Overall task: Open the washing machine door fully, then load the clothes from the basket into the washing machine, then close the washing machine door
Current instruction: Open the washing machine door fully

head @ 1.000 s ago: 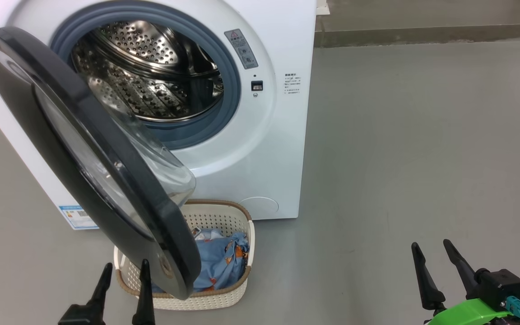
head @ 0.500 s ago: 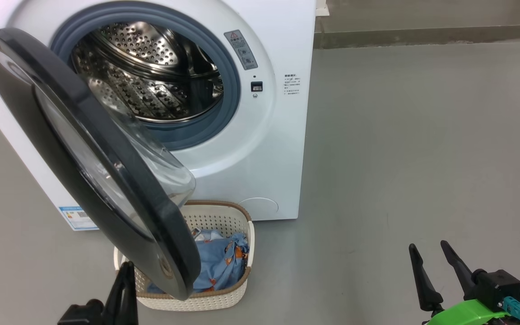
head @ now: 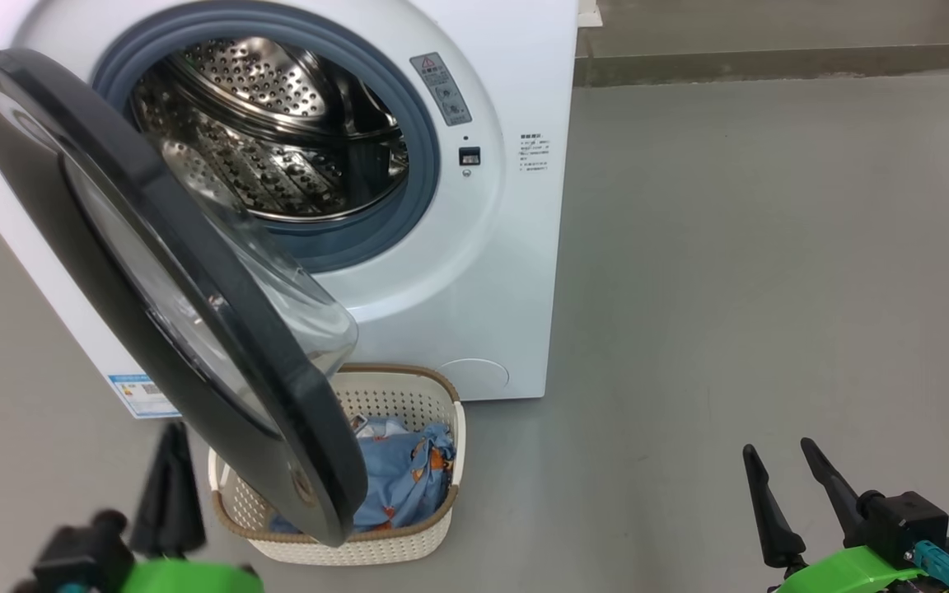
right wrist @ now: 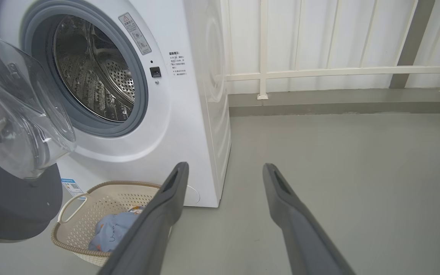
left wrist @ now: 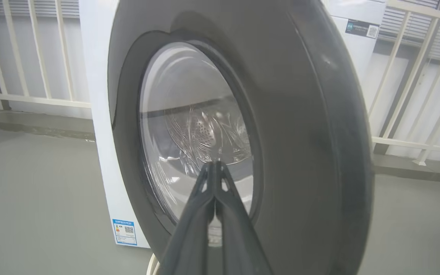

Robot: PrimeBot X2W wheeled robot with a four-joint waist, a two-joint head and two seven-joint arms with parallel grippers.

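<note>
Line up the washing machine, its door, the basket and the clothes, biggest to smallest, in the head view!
1. washing machine
2. washing machine door (nearer the camera)
3. basket
4. clothes (partly hidden)

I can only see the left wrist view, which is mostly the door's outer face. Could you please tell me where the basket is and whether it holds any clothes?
Observer: The basket stands on the floor against the washing machine. Blue clothes lie in it.
Operator: Thank you. Is anything in the drum yet?
Observer: No. In the head view the drum shows bare steel, with no fabric visible.
Operator: And how is the right hand, please?
Observer: The right hand is open, low over the bare floor to the right, and touches nothing.
</note>
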